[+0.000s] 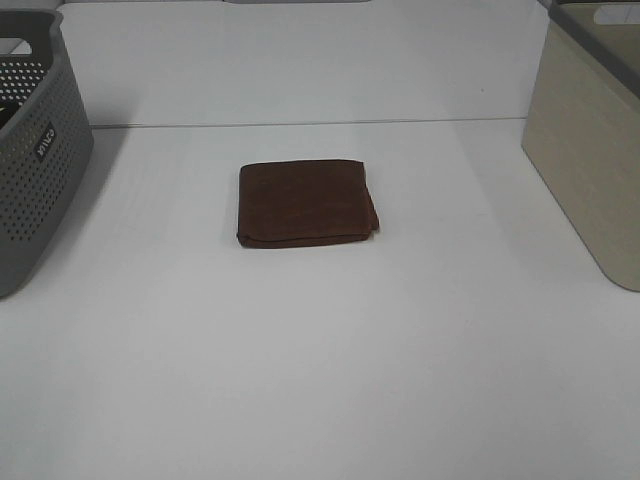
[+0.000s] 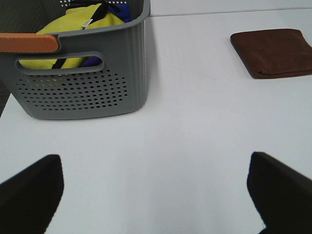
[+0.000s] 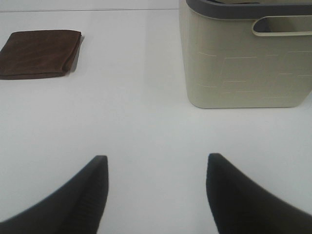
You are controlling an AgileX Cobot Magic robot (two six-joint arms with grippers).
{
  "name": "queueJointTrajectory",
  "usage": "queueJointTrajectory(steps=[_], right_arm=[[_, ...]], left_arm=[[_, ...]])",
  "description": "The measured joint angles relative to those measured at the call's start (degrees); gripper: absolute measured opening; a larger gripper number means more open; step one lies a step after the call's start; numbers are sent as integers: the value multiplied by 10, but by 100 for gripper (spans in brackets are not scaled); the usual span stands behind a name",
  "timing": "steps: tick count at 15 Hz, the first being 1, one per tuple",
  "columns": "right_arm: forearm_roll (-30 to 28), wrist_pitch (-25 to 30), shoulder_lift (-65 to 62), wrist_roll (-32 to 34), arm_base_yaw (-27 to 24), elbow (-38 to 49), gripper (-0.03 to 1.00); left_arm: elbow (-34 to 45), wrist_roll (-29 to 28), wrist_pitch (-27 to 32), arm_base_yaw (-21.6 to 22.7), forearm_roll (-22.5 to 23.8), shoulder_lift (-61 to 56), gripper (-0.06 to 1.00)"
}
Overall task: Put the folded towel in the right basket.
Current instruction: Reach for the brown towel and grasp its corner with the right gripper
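**Showing both pincers spread and the folded towel lying mid-table**

The left pincer (image 2: 155,161) stands with its two dark fingers (image 2: 30,195) wide apart and nothing between them, above white table (image 1: 320,390). The right pincer (image 3: 156,158) is likewise spread and holds nothing. Neither pincer appears in the exterior high view.

Only plain table surface lies between each pincer and the folded towel (image 1: 305,203). This is a flat brown square at the middle of the table, well apart from both baskets. One folded edge bulges slightly at the corner nearest the right basket.

The left basket (image 1: 40,190) is grey and perforated and stands on the table at the left edge of the exterior high view. It has a handle slot and a small label (image 1: 45,142) on its side. In the left wrist view it holds a yellow cloth (image 2: 73,22) with something blue beside it. An orange strip (image 2: 28,43) lies along its rim.

The right basket (image 1: 585,170) is beige with a dark grey rim (image 3: 243,9) and a handle opening. It stands on the table at the right edge of the exterior high view. Its inside is not visible.
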Motion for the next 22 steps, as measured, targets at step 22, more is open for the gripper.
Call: queueJointTrajectory(steps=[22], right_arm=[[0,0,0,0,0,0,57]], left_arm=[[0,0,0,0,0,0,97]])
